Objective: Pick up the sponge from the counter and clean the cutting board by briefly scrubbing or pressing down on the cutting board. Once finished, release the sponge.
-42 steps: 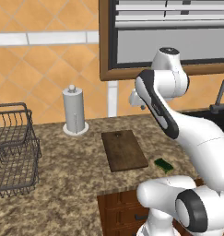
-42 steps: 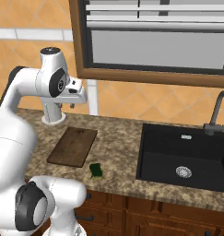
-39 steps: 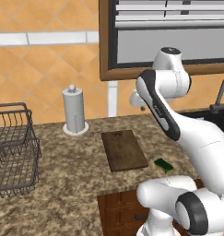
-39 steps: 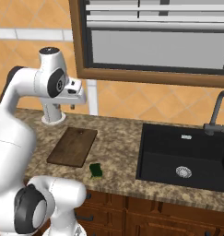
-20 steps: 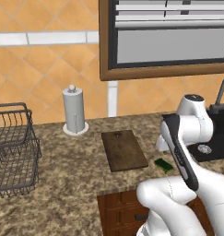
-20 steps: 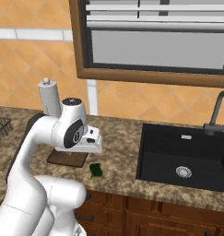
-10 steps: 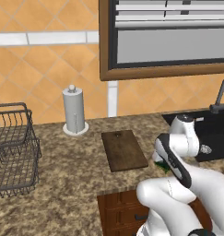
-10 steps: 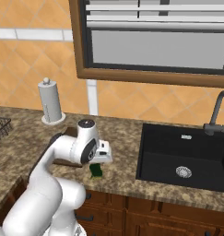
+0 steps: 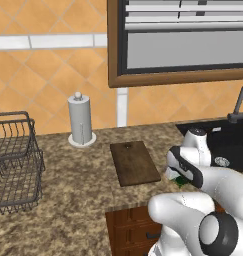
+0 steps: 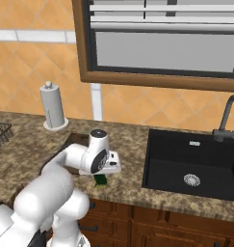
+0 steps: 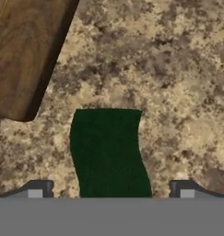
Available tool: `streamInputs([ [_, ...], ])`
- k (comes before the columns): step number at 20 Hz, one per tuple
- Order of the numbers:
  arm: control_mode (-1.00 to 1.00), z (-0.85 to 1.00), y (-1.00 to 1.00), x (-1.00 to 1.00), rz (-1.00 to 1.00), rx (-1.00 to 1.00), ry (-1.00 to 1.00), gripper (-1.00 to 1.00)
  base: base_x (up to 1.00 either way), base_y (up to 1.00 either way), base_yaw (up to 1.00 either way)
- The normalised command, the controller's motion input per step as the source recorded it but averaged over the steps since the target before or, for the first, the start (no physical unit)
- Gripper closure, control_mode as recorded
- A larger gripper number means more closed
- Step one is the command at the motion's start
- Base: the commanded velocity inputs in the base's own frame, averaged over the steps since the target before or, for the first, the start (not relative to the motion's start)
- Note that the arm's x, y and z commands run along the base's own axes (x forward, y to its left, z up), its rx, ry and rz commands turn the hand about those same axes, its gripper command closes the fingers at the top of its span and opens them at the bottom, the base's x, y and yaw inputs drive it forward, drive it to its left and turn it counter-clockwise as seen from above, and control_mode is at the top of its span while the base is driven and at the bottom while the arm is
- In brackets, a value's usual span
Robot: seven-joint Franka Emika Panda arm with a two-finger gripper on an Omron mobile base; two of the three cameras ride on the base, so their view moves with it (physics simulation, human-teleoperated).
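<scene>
Paper towel roll [image 9: 80,122]: upright on its holder, upper left of centre, against the tiled wall.
Wire basket [image 9: 13,160]: far left edge.
Sink [image 10: 195,164]: black, right side.
Faucet [image 10: 227,116]: dark, behind the sink.
Window [image 10: 162,38]: wood-framed, top.

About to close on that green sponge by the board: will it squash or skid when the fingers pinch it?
The sponge probably squashes somewhat: its long edges already look wavy, not straight. It lies flat on the speckled counter, so tipping or rolling seems unlikely. Being much smaller than the cutting board, it is likely light; the open gripper straddles it, so a skid seems unlikely.
</scene>
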Motion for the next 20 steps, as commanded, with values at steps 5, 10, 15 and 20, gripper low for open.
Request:
streamInputs([
  [5, -1.0, -0.05, 0.14, 0.0, 0.09, 0.0, 0.03, -1.0, 0.0, 0.0, 0.0],
  [10, -1.0, -0.26, 0.08, 0.0, 0.07, -0.01, 0.03, -1.0, 0.0, 0.0, 0.0],
  [15, -1.0, -0.48, 0.0, 0.04, 0.06, -0.01, 0.03, -1.0, 0.0, 0.0, 0.0],
  [20, -1.0, -0.5, 0.1, 0.02, 0.07, -0.01, 0.0, 1.0, 0.0, 0.0, 0.0],
])
